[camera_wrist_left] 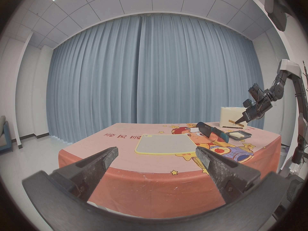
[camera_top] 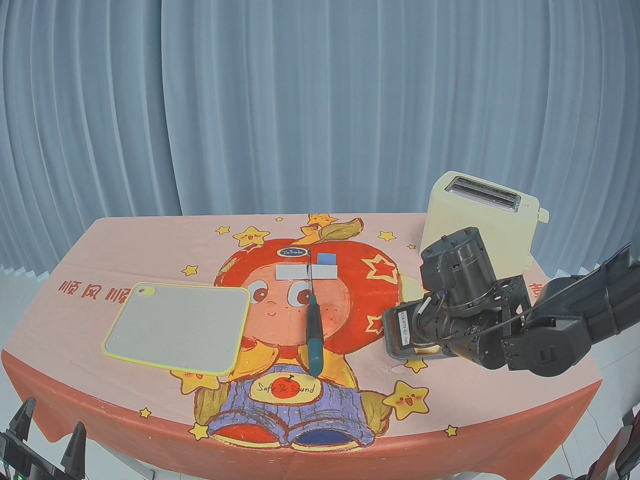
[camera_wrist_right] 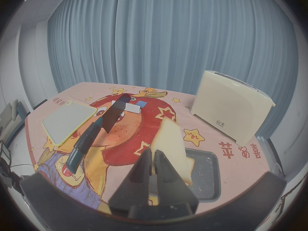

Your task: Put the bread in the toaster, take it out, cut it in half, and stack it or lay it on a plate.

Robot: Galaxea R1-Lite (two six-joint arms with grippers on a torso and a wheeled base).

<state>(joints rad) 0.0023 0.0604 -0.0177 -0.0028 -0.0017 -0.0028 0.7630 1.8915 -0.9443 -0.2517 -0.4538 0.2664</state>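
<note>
My right gripper [camera_wrist_right: 153, 154] is shut on a slice of bread [camera_wrist_right: 168, 141], holding it tilted upright just above a dark tray [camera_wrist_right: 208, 172]. Another slice [camera_wrist_right: 191, 164] lies in that tray. The cream toaster [camera_top: 483, 216] stands behind the tray at the table's right rear, slots up. A teal-handled knife [camera_top: 313, 325] lies mid-table, blade pointing away from me. At the left lies the grey cutting board with a yellow rim [camera_top: 177, 328]. My left gripper [camera_wrist_left: 157, 164] hangs open off the table's front left edge, holding nothing.
White and blue tags [camera_top: 307, 272] sit on the cartoon tablecloth by the knife's tip. Bare cloth lies between the board, the knife and the tray. A blue curtain closes off the back.
</note>
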